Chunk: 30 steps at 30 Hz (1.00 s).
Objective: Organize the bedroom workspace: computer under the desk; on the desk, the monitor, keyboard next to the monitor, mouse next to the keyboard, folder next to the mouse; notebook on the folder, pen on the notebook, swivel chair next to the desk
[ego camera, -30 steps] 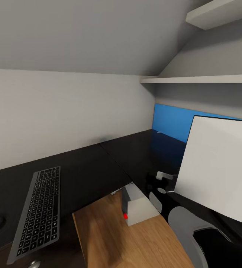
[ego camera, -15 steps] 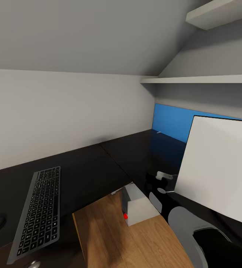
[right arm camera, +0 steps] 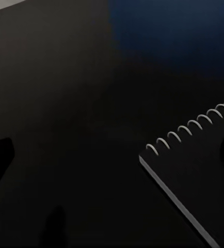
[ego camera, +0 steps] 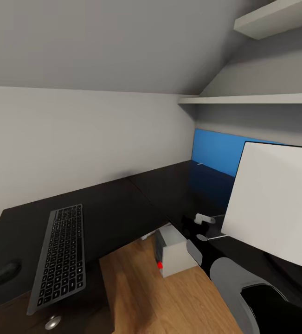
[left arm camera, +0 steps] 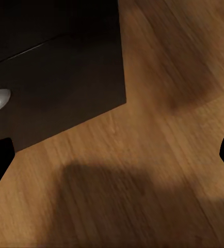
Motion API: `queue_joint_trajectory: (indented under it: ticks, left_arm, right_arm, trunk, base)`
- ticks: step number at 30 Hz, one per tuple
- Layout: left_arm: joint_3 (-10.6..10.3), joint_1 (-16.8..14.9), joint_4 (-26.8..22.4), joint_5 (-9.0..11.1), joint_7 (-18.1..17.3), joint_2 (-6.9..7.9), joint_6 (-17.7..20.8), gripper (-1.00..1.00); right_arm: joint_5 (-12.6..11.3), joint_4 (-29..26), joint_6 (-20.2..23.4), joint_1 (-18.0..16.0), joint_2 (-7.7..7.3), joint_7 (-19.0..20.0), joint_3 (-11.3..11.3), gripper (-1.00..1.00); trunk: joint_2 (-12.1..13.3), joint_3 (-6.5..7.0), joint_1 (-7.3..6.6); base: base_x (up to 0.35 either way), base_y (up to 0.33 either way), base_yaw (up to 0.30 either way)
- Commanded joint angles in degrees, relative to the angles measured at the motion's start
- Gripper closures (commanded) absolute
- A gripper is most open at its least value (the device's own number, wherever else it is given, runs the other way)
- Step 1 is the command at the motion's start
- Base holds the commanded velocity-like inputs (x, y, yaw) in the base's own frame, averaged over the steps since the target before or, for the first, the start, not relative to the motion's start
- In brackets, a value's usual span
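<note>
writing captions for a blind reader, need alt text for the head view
A grey keyboard lies on a glossy black L-shaped desk beside a dark mouse. To the right stands the monitor, its white back showing. A light grey computer sits on the wooden floor below.

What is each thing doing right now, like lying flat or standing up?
keyboard: flat on the desk.
mouse: on the desk, beside the keyboard.
monitor: upright, white back showing.
computer: on the floor, partly under the desk.
notebook: closed, flat on the desk.
left claw: open, empty.
right claw: open, empty.
</note>
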Motion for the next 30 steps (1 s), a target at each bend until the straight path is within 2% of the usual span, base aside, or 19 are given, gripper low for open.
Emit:
queue_joint_trajectory:
  ticks: [1,20,30]
  left_arm:
    - [-0.35,-0.07,0.0,0.6,0.37,0.04,-0.37,-1.0]
    - [-0.35,-0.07,0.0,0.59,0.37,0.01,-0.37,-1.0]
    - [-0.35,-0.07,0.0,0.59,0.37,0.02,-0.37,-1.0]
  right_arm:
    - [-1.15,4.74,-0.25,-0.01,-0.01,-0.19,0.02,-1.0]
    - [-1.15,4.78,-0.25,-0.01,-0.01,-0.09,0.02,-1.0]
    - [-1.15,4.77,-0.25,-0.01,-0.01,-0.09,0.02,-1.0]
  trunk:
    - [-0.02,-0.07,0.0]
    - [-0.02,-0.07,0.0]
    - [-0.02,-0.07,0.0]
  base:
    - [-0.009,0.007,0.0]
    - [-0.084,0.071,0.0]
    - [-0.154,0.131,0.0]
